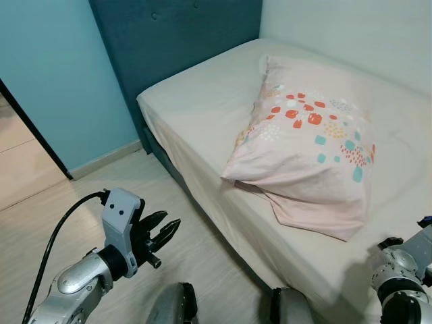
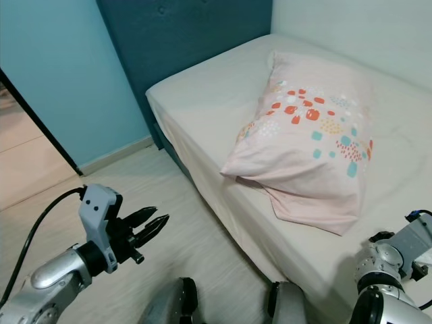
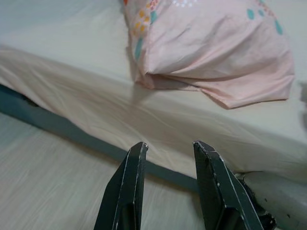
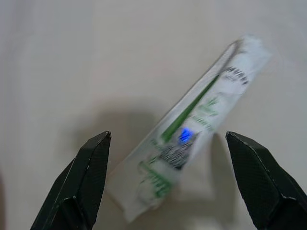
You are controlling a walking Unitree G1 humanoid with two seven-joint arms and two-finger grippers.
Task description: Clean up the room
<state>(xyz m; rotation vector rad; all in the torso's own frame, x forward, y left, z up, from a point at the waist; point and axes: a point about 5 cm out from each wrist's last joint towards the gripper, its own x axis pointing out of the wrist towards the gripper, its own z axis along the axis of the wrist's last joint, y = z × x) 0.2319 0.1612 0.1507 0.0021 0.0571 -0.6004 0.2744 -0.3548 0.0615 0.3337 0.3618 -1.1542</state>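
Our right claw (image 4: 168,184) is spread wide over the bed (image 1: 202,101), gripping nothing; a white packet (image 4: 192,124) with green print lies slantwise on the sheet between its fingers. Our left claw (image 1: 162,236), slightly parted and empty, hangs above the floor (image 1: 196,250), the pillow (image 1: 310,148) beyond it.

Head stereo pair: looked forward and down from standing height over the bed (image 1: 202,108) and pillow (image 1: 304,155), sharing nearly the same scene.
Left wrist camera: sat higher than the bed's top, facing the bed's side and that pillow.
Right wrist camera: looked closely at a blurred packet (image 4: 187,129) on pale sheet.
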